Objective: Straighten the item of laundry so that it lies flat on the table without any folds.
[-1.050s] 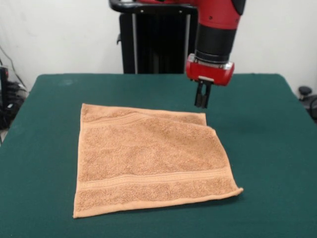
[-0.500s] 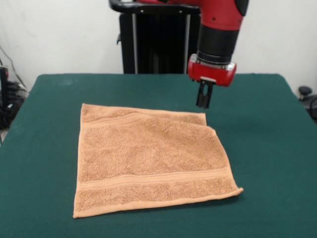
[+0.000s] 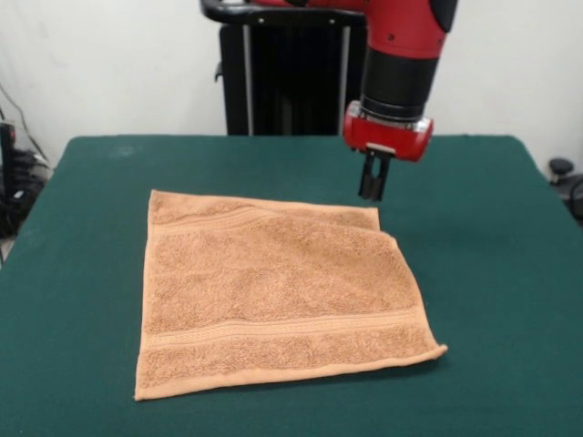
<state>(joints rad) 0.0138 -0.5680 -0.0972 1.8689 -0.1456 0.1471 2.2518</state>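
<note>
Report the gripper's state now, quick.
Gripper: shut, holding nothing, hanging above the table just past the towel's far right corner.

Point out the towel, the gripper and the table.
Towel [image 3: 278, 296]: front view, on the middle of its terry surface.
Gripper [image 3: 373, 188]: front view, between the dark fingertips, above the towel's far corner.
Table [image 3: 492, 273]: front view, on bare green top beside the towel.

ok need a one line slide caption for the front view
Sawyer's claw hovers above the far corner of an orange towel on the green table.
</note>
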